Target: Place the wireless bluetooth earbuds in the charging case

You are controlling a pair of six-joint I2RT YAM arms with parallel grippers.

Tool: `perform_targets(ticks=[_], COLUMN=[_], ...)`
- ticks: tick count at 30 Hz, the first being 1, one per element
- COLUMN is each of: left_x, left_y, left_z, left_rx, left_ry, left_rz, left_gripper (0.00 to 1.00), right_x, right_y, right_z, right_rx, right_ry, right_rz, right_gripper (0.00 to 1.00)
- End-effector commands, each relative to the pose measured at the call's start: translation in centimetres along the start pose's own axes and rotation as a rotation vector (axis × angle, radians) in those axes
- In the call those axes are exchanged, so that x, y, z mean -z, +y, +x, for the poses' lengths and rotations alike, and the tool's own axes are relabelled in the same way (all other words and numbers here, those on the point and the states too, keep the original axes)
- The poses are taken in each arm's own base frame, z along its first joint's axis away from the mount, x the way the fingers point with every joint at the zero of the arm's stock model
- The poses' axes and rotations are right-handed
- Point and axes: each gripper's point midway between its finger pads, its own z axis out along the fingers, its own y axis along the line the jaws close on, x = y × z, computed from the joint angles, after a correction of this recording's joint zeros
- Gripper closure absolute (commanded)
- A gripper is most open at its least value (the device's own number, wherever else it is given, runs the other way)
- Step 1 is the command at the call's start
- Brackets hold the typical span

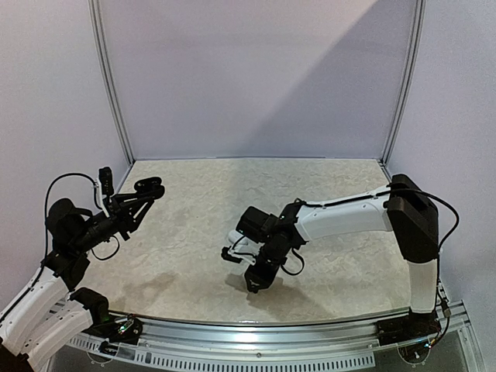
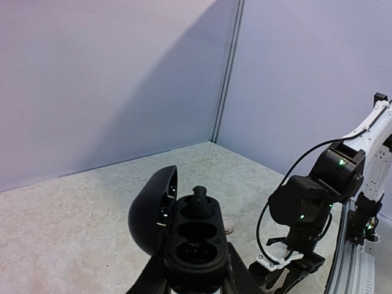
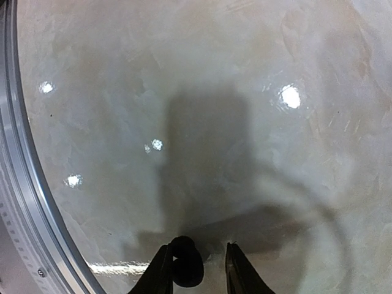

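Note:
My left gripper [image 2: 195,272] is shut on a black charging case [image 2: 196,245] and holds it above the left side of the table [image 1: 194,232]. The case's lid [image 2: 152,211] stands open to the left. One black earbud [image 2: 199,201] sits in the far socket, and the other two hollows look empty. In the top view the case [image 1: 149,187] is at the left gripper [image 1: 144,194]. My right gripper [image 3: 197,260] hangs low over the table near the front, jaws apart. A black earbud [image 3: 187,271] lies against its left finger, with a gap to the right finger.
A small pale round thing [image 2: 228,226] lies on the table beyond the case. The right arm [image 2: 309,202] reaches in from the right. A metal rail [image 3: 18,184] runs along the near edge. Booth walls and posts [image 1: 112,93] close the back and sides.

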Motion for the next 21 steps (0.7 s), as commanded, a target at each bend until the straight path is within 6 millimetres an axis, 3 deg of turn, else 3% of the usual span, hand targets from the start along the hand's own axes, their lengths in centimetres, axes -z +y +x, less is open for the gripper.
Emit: perform_targets(ticks=[1,5,15,19,21], left_x=[0.1,0.1,0.1,0.1,0.1], left_y=[0.2,0.2,0.0,-0.7,-1.3], left_z=[0.2,0.2,0.3,0.6,0.9], left_rx=[-0.008,-0.010,-0.011,-0.018,-0.024], left_ry=[-0.003,-0.004,-0.002,0.007,0.018], left_rz=[-0.004,-0.003,0.008,0.051,0.084], left_gripper=[1.00,1.00,1.00,1.00,1.00], right_x=[-0.7,-0.2,1.1,3.2,5.2], right_y=[0.6,1.0,1.9,2.1,2.0], right_z=[1.3,1.1,0.5,-1.1,-2.3], right_rx=[-0.008,-0.031,-0.041,-0.025,-0.014], right_ry=[0.051,0.039,0.020,-0.042,-0.091], right_rz=[-0.004,-0.010,-0.030,-0.006,0.031], right_gripper=[0.74,0.85,1.00,1.00,1.00])
